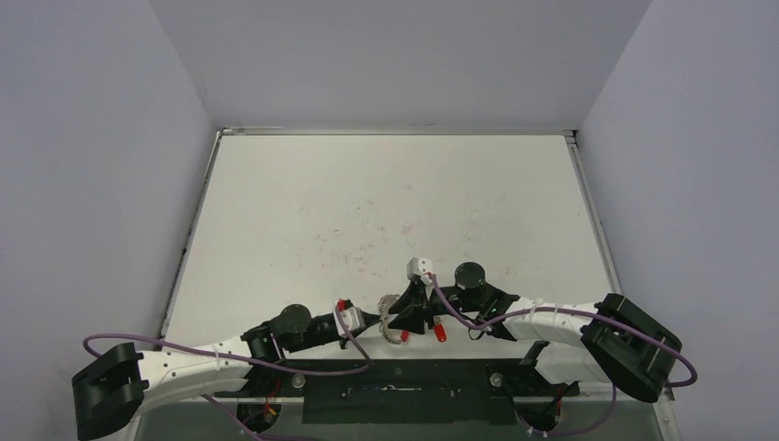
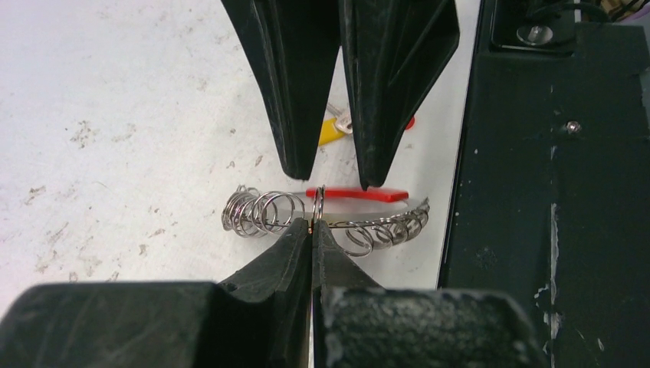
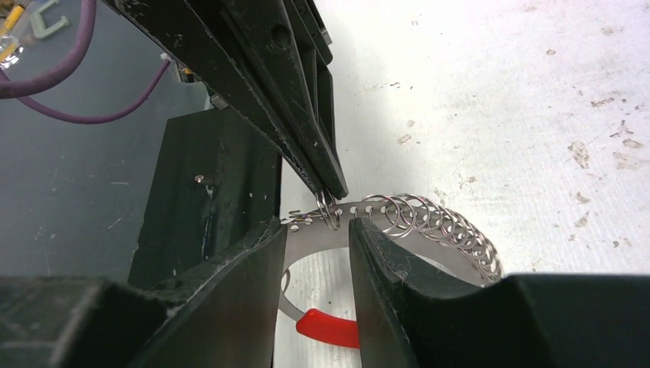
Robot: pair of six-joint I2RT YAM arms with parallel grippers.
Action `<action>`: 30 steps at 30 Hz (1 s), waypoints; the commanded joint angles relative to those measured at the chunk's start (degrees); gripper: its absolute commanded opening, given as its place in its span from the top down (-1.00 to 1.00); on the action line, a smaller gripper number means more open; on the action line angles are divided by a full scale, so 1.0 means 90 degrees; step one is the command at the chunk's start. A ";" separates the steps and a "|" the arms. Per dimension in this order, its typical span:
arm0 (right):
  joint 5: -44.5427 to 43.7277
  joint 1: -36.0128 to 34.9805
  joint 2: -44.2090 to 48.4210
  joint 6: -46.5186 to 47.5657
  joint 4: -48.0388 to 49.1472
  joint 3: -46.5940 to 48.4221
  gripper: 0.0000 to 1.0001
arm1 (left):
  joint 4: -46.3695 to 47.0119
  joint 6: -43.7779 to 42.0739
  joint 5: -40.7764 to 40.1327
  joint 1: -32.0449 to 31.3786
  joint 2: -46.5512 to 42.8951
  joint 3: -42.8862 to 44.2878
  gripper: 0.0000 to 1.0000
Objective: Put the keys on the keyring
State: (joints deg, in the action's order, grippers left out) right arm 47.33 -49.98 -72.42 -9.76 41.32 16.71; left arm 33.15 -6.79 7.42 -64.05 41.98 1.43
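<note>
Left gripper (image 2: 312, 228) fingers fill the bottom of its wrist view, pinched shut on the keyring (image 2: 260, 211) at a small loop midway along the coil, with the red sleeve (image 2: 356, 194) just behind. At 12 o'clock from that pinch the right gripper (image 2: 333, 178) points nearly level, fingers narrowly parted and holding nothing. Beyond it lie the yellow key (image 2: 329, 132) and, at 1 o'clock, a sliver of the red key (image 2: 410, 123), both on the table (image 2: 115, 115) and off the ring. To do this well, I judge the left pinch should be firm and level so the loop cannot twist. The right should take a key by its plastic head, leaving the hole free to thread.
</note>
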 commanded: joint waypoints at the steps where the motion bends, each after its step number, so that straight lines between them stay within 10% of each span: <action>1: -0.0073 -0.0057 0.0400 0.0510 -0.0368 0.0293 0.26 | -0.0354 -0.0172 -0.0068 -0.0022 -0.0004 0.0427 1.00; 15: 0.0014 -0.0102 -0.0174 0.0743 -0.0460 0.0688 0.30 | -0.0298 -0.0256 0.0057 -0.0060 0.0387 0.0681 1.00; 22: 0.0025 -0.0114 -0.0395 0.0926 -0.0709 0.0861 0.92 | -0.0387 -0.0252 0.0035 -0.0071 0.0263 0.0692 1.00; 30: 0.0121 -0.0131 -0.0533 0.0993 -0.0734 0.0920 0.86 | -0.0421 -0.0226 0.0001 -0.0071 0.0162 0.0664 1.00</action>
State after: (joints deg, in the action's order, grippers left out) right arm 47.44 -50.76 -76.09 -2.50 33.26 22.44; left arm 26.89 -8.27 6.83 -64.40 44.58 4.67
